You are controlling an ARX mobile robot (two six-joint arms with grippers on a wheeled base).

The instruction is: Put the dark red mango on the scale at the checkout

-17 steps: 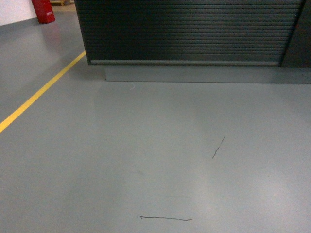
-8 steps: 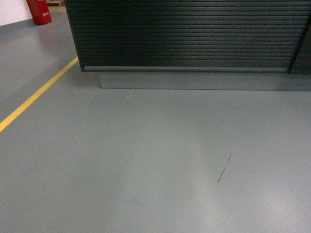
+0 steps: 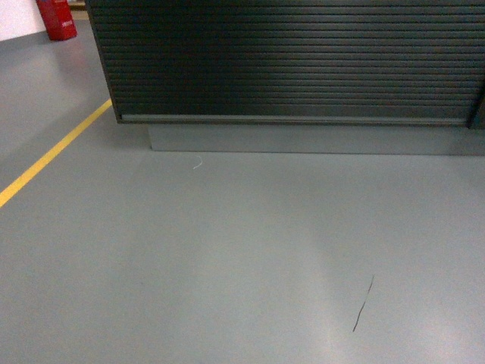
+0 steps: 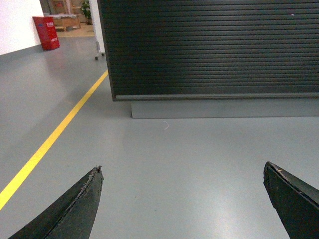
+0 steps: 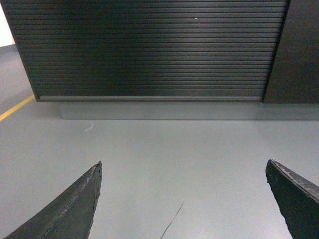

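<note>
While facing checkout (image 3: 288, 61) across bare floor (image 3: 227, 250), mango and scale unseen: left gripper (image 4: 184, 199) and right gripper (image 5: 184, 199) spread wide, empty, low for transit.

Checkout (image 3: 295, 61) front grew larger in head view; floor scratch (image 3: 363, 303) slid lower right; second scratch gone.

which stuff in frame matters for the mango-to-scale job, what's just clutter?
Job:
- checkout, ribbed black front only
- left tool, open, empty
- right tool, open, empty
- mango, scale: not in view

Clutter:
- yellow floor line
- red object by wall
- floor scratch
</note>
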